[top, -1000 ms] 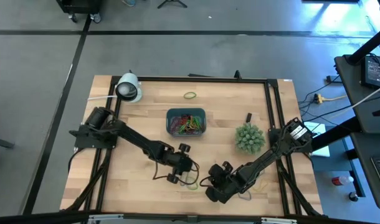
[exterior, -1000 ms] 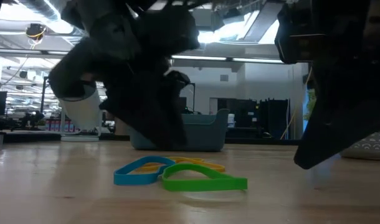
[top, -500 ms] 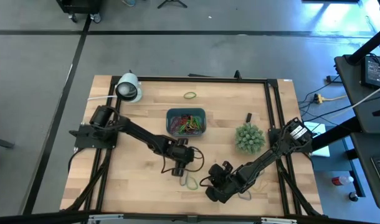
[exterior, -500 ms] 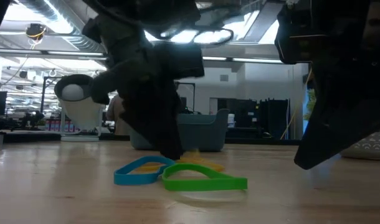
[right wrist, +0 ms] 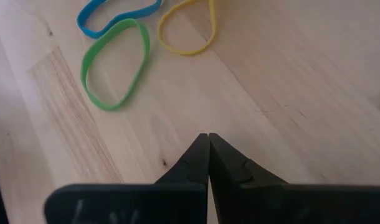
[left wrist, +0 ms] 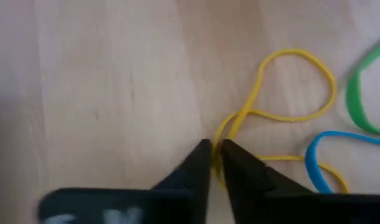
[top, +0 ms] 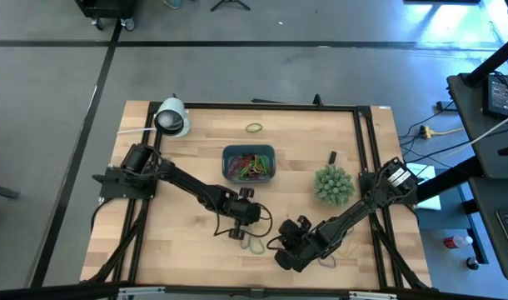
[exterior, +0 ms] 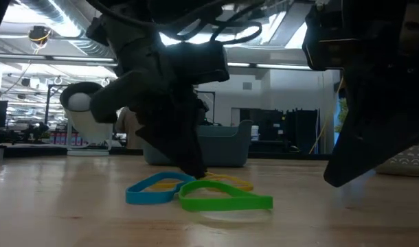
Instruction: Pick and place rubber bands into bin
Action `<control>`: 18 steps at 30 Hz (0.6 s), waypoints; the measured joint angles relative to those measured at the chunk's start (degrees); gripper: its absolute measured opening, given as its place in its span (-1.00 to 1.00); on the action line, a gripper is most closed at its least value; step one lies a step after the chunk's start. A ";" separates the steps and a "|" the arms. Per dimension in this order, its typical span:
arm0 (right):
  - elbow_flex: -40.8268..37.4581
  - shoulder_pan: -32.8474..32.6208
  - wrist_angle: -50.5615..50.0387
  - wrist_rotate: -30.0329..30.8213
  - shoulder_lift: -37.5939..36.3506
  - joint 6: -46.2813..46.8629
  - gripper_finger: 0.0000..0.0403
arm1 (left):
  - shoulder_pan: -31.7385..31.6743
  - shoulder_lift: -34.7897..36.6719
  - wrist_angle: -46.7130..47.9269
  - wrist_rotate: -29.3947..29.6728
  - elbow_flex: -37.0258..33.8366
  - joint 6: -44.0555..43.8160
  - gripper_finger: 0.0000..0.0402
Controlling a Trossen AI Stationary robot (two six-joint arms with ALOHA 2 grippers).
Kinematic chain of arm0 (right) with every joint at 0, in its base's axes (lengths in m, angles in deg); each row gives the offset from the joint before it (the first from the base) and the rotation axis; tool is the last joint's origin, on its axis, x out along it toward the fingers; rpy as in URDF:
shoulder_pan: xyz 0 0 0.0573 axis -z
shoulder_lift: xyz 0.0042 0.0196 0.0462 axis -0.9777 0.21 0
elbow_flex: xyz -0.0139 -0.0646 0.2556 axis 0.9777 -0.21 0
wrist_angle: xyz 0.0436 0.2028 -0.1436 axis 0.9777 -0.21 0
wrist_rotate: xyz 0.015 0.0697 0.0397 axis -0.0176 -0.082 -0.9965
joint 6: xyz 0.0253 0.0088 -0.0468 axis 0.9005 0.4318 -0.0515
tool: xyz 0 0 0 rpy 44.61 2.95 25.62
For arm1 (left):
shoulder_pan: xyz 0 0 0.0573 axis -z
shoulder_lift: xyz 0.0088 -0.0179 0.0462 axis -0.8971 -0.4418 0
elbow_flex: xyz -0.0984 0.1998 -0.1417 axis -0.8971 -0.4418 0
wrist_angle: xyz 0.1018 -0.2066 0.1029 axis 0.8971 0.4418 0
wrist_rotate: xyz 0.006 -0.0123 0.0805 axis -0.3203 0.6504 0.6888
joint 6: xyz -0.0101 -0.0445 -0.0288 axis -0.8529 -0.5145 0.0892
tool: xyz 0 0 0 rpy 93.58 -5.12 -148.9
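The left gripper (left wrist: 215, 149) has just pinched nearly shut on the yellow rubber band (left wrist: 283, 87) lying on the worktop under its tips, blue band (left wrist: 321, 162) beside it, so a lift toward the bin (top: 248, 162) beyond looks next, while the right gripper (right wrist: 208, 142) waits closed nearby.

A robotics lab or workshop: beyond the wooden table (exterior: 58, 206) stretch an open hall with ceiling strip lights (exterior: 264, 65), grey concrete floor (top: 237, 71), and equipment-laden benches (exterior: 24, 137).
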 joint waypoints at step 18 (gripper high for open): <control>0.00 0.00 -0.65 0.09 0.00 0.11 -0.96 | -6.92 19.96 12.24 0.70 1.11 6.72 -0.99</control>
